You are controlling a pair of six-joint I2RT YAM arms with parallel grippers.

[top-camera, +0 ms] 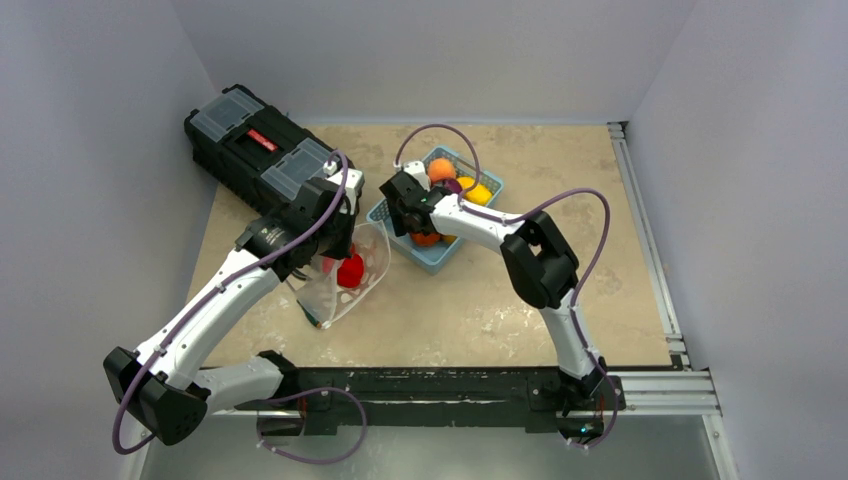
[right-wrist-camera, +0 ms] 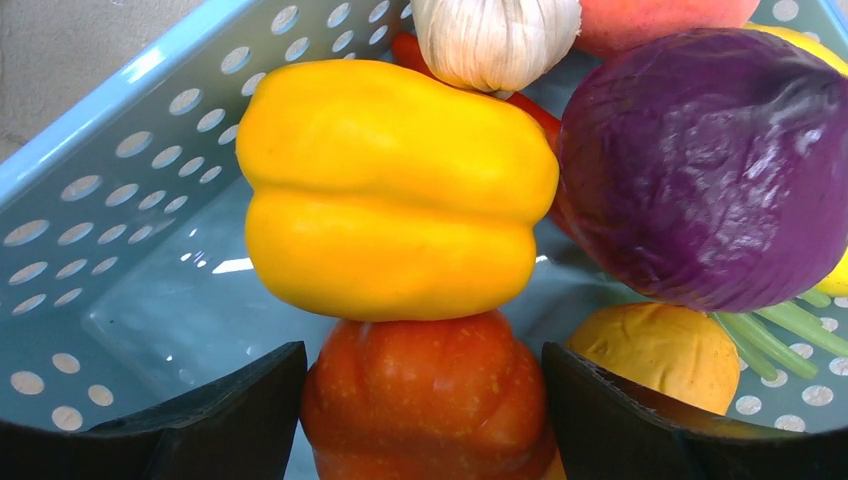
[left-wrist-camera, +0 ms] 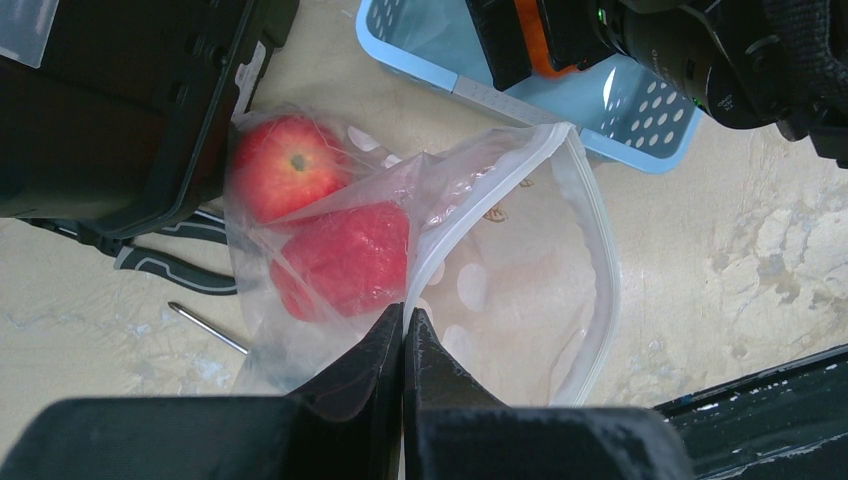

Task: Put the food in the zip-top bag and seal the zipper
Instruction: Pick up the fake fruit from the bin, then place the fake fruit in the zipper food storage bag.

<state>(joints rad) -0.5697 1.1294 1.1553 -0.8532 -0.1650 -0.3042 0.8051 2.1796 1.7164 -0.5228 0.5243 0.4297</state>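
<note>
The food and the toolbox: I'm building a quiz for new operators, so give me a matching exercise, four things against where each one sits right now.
Things:
1. red apple
2. yellow pepper
3. orange vegetable
4. black toolbox

Places:
A. between the jaws of the right gripper
B. far left of the table
C. inside the zip-top bag
D. in the blue basket, just below the garlic in the right wrist view

Pairs: 1-C, 2-D, 3-A, 4-B.
</note>
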